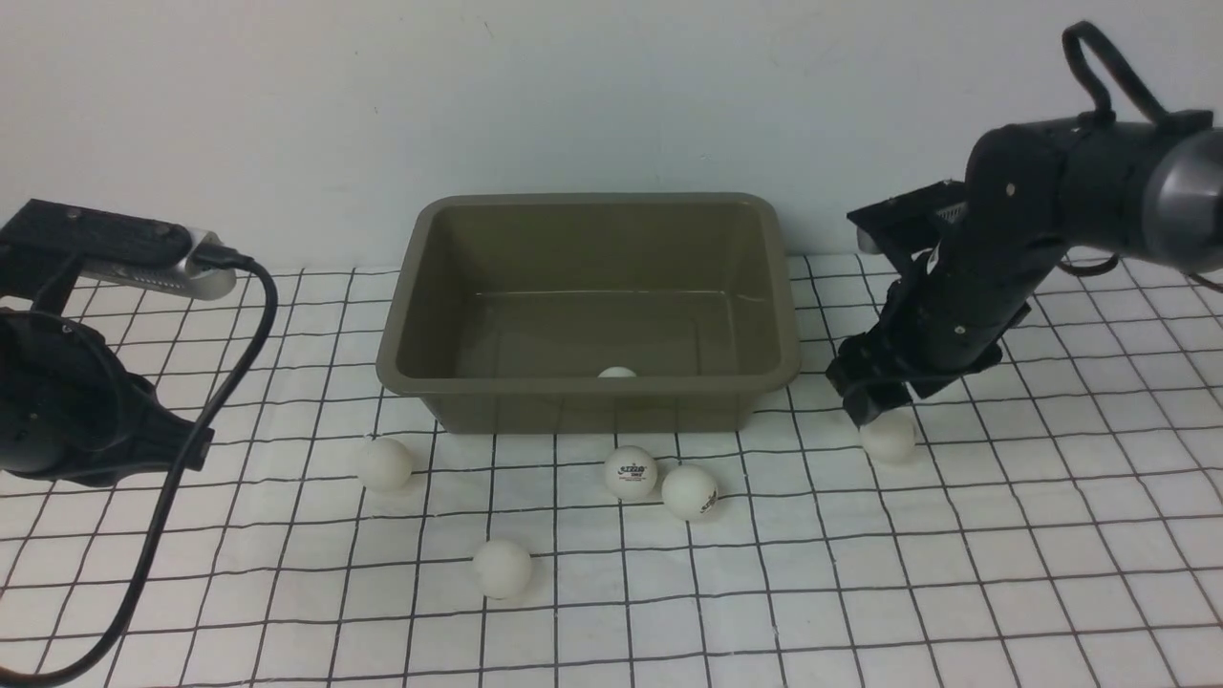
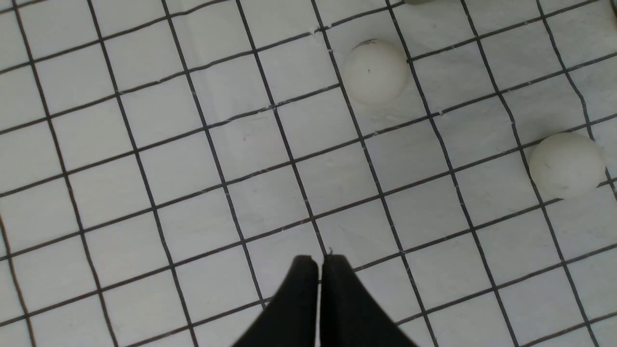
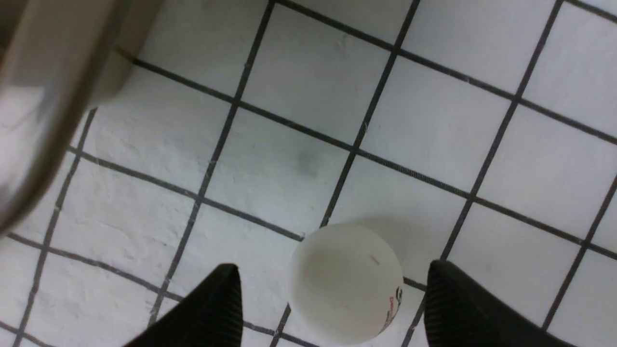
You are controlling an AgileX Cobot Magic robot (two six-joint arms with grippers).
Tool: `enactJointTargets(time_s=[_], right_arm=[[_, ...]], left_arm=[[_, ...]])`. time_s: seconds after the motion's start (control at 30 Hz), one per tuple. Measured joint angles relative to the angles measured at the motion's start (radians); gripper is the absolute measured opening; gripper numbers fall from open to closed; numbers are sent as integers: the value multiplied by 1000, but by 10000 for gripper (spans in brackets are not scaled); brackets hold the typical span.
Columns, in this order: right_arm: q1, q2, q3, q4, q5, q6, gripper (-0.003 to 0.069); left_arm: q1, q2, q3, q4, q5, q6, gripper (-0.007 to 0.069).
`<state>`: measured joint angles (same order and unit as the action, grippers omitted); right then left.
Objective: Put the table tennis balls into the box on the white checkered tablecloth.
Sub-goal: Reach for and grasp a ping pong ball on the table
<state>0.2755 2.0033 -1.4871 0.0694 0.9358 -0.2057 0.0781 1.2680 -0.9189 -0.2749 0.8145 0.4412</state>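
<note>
**Status.** The right pincer [image 1: 871, 413] has its jaws spread wide and straddles one table tennis ball [image 3: 344, 284] on the white checkered tablecloth [image 1: 1051, 535]. This is just off the right front corner of the box [image 1: 588, 215]. Neither finger appears to touch the ball. The left pincer [image 2: 319, 262] has its jaws pressed together, is empty, and hangs over bare cloth. One ball in the box [image 1: 616, 373] lies against the near wall. Four loose balls lie in front of the box: left ball [image 1: 385, 464], logo ball [image 1: 631, 472], its neighbour [image 1: 689, 492] and nearest ball [image 1: 503, 568].

**Risks.**
- The ball is light and round. If the jaws close off-centre or too high, it would likely squirt out and roll.
- The box rim is near, so a careless lift could clip it and shift the box.
- A release from too high may let the ball bounce out.

**Not verifiable.**
- The right wrist view looks down on the straddled ball, so finger depth cannot be confirmed.
- Only the crown of the boxed ball shows.
</note>
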Motion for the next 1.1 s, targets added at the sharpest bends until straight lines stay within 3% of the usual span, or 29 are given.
enactJointTargets(time_s=[0.47,0.63,0.8,1.1], right_arm=[[0,75,0,-18,-23,-2,458],[0,84,0,-21,-29,0,358],[0,84,-15,-52,15,5,358],[17,84,-372,-155,245,88,358]], left_arm=[[0,0,0,0,0,0,-3],[0,0,0,0,0,0,-3],[0,0,0,0,0,0,-3],[0,0,0,0,0,0,-3]])
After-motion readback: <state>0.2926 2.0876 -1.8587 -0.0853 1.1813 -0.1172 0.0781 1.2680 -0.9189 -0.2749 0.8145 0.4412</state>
